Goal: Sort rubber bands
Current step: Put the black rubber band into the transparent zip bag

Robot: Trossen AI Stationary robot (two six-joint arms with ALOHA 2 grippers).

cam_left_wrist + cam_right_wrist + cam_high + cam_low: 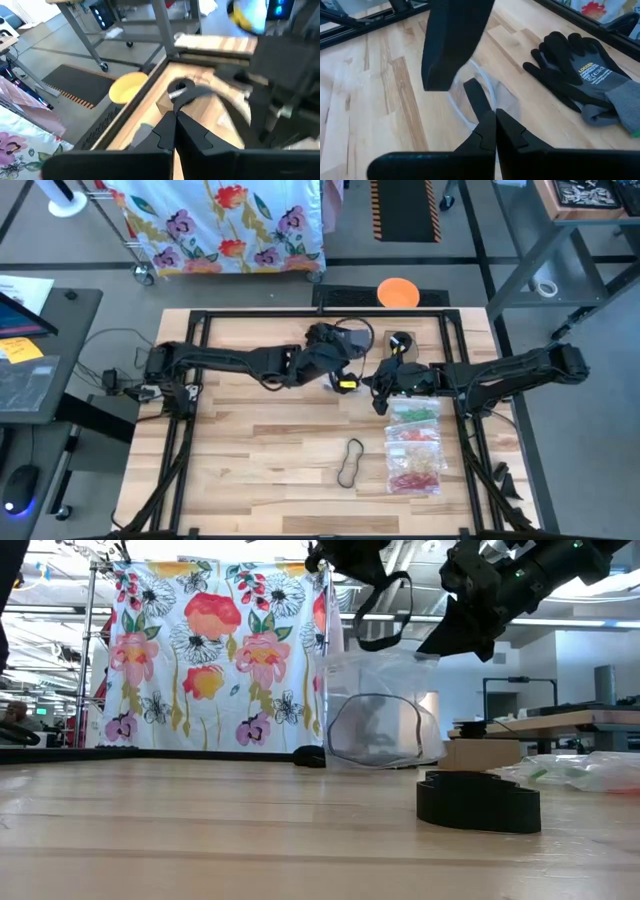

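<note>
While looking down at the pale wooden table (250,442), found the left gripper (343,376) and the right gripper (383,388) up in the air, very near each other, over the far middle. Saw both pairs of jaws pressed tight together. Could not tell for sure what each one pinched. Spotted a puffy clear plastic bag (380,730) hanging under them, with a thin black rubber loop (385,615) dangling by the left gripper.

Found most of the small coloured rubber bands (414,460) already packed in flat clear bags (392,442) on the right side of the table: green ones farthest back, then orange, then red and yellow. Saw one more black rubber band (350,463) lying flat on the bare wood, just beside those bags. Noticed a black and grey work glove (580,75) lying near the far edge, apart from the bands.

Judged the step as getting a black band into the hanging bag. Needed a slow, soft hand here. Needed to keep the bag's mouth wide and steady, and to drop the loop straight down inside. Needed care not to tug hard, since stretchy bands snap back and thin bags slip away.
</note>
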